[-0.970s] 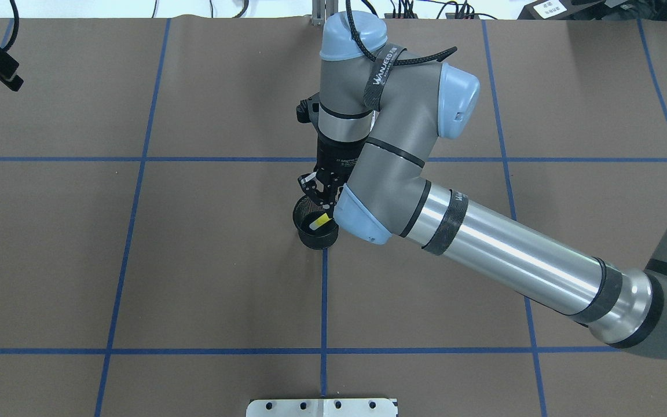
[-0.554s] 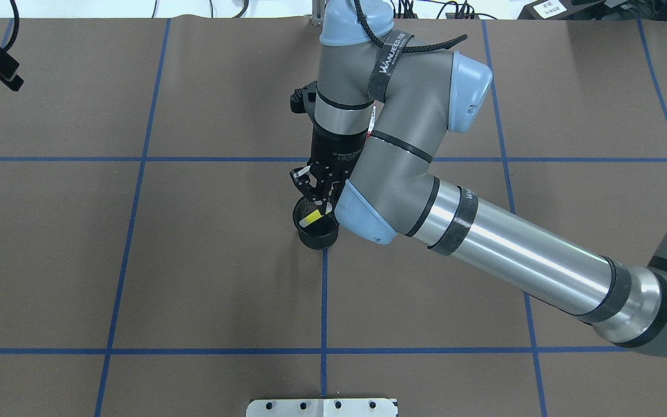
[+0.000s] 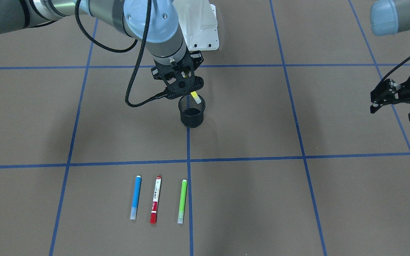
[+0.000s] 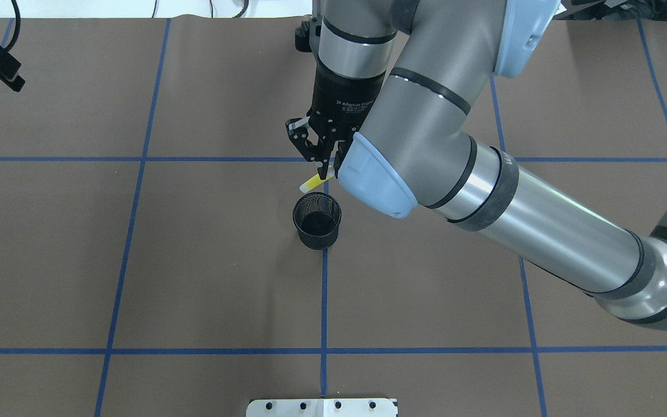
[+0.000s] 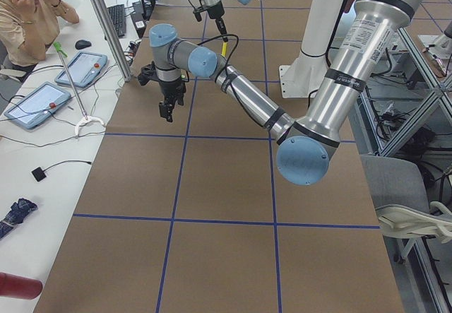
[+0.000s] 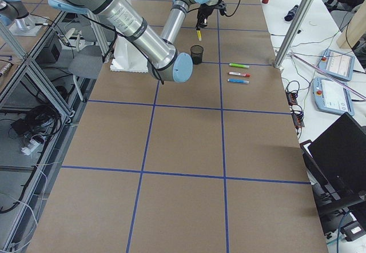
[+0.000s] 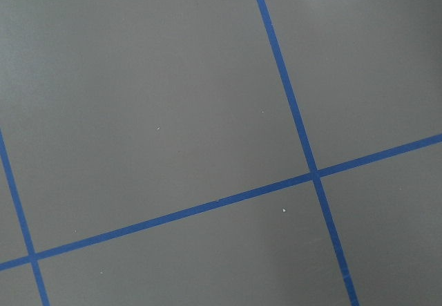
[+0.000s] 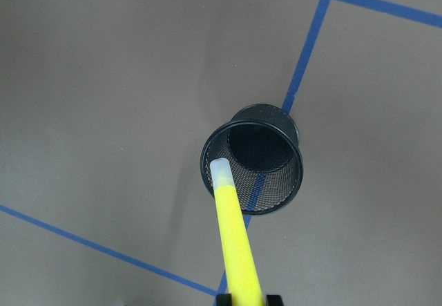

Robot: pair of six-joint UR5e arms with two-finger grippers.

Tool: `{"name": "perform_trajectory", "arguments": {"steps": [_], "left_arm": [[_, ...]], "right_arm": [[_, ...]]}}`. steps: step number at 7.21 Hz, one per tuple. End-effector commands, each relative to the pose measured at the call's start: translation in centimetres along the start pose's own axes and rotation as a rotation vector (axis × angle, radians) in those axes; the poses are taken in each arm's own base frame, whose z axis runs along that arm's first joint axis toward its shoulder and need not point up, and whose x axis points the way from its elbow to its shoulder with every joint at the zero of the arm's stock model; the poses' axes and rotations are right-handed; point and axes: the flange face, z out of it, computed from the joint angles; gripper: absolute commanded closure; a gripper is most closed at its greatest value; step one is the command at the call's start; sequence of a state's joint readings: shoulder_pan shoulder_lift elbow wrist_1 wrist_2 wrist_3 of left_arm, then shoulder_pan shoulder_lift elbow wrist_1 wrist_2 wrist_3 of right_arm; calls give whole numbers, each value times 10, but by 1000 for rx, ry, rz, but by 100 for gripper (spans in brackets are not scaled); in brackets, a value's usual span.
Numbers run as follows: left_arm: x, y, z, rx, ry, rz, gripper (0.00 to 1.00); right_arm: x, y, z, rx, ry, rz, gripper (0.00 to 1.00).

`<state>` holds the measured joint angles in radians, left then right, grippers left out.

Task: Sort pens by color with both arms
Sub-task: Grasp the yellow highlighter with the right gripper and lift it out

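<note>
3 pens already lie in a row on the brown table (image 3: 297,199), past the black mesh cup (image 3: 191,119) from the robot: a blue pen (image 3: 136,197), a red pen with a white labelled barrel (image 3: 156,204) and a green pen (image 3: 182,201). The right gripper (image 4: 325,168) is clenched on the yellow pen with a pale cap (image 4: 312,183), which hangs cap-down over the cup's rim.

Best to keep that grip firm, carry the pen high past the cup, then lay it parallel beside the green pen without nudging the row. The left gripper (image 3: 393,113), well off to the cup's side, looks spread and holds nothing.

0.6 s ago the pen's lower end sat inside the cup. The arm has since risen and the pen is out, while the cup has not moved.
</note>
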<state>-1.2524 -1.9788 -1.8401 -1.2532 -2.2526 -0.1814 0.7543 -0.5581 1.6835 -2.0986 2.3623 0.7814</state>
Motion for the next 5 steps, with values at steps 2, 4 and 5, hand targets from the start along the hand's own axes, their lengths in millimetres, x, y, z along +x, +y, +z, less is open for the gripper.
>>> {"name": "perform_trajectory", "arguments": {"steps": [2,4,5], "left_arm": [[2,0,-1,-3,20,-12,0],[4,0,-1,0,21,-25,0],[5,1,-3,4,22,-25,0]], "right_arm": [[-5,-4,-47,214,79,220,100],[-1,-36,-38,345,143,302,100],[-7,-62,-19,421,143,365,100]]}}
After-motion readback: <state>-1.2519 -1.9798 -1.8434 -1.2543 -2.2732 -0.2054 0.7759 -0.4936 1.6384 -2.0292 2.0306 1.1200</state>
